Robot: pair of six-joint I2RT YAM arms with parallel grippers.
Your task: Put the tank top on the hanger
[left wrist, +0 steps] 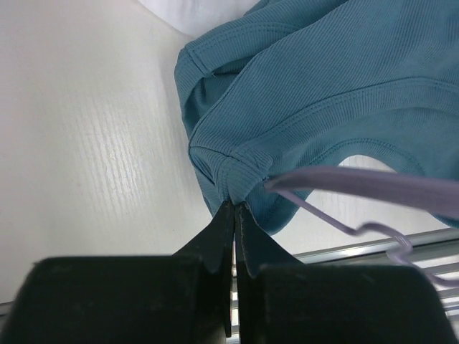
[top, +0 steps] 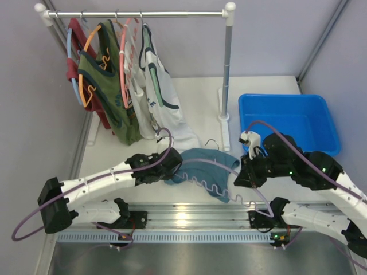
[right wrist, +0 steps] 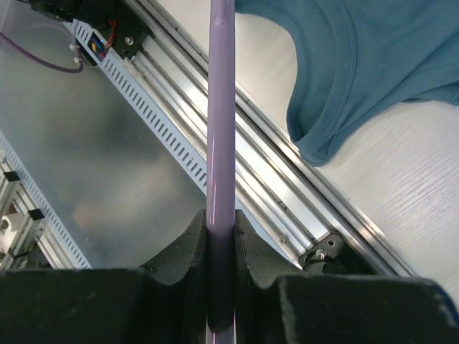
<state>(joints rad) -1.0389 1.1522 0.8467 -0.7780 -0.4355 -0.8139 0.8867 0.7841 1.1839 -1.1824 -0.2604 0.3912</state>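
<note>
The teal tank top [top: 207, 163] lies on the white table between my two grippers, partly beneath the lavender hanger [top: 213, 188], whose wavy edge shows along the top's near side. My left gripper [top: 175, 167] is shut on a strap edge at the top's left end. In the left wrist view my left gripper [left wrist: 235, 206] pinches the ribbed fabric [left wrist: 323, 86], with the hanger's arm [left wrist: 373, 186] just to the right. My right gripper [top: 243, 176] is shut on the hanger's right end. In the right wrist view the hanger's bar [right wrist: 221, 129] runs up out of my right gripper [right wrist: 221, 218], and the top [right wrist: 373, 57] is at upper right.
A clothes rack [top: 137, 14] at the back left holds an olive patterned top [top: 109, 86], a white top [top: 155, 86] and pink and orange hangers. Its right post [top: 227, 74] stands behind the tank top. A blue bin [top: 287, 120] is at the right. An aluminium rail [top: 189, 217] runs along the near edge.
</note>
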